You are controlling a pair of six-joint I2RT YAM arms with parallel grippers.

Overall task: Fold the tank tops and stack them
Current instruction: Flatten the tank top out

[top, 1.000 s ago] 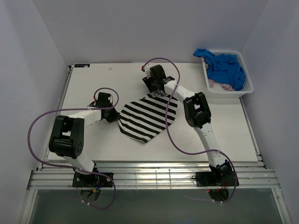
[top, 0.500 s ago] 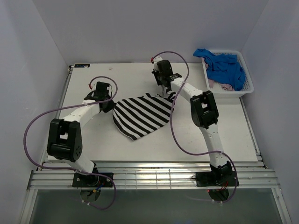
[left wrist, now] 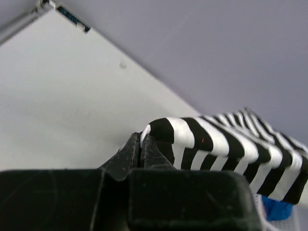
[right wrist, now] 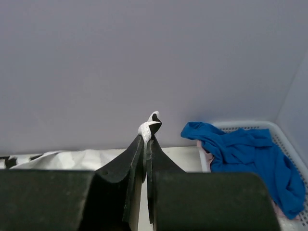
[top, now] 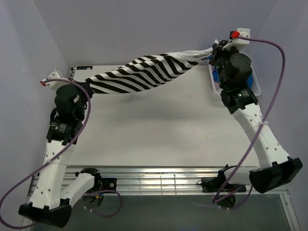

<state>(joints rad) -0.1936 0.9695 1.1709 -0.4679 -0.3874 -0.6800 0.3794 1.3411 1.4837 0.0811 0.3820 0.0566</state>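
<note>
Sags soft and light in mid-air: striped tank top (top: 144, 74) pinched at opposite edges by clamped left gripper (left wrist: 141, 144) and right gripper (right wrist: 146, 139); judge corner grips safest.

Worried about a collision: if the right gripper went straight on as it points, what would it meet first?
Probably the back wall; the right gripper, shut on the striped top, aims left of the basket. Depth is unclear.

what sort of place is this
Most likely a robotics lab cell: a white table boxed in by plain walls, a left arm and right arm bolted at its near edge, holding up a striped tank top.
</note>
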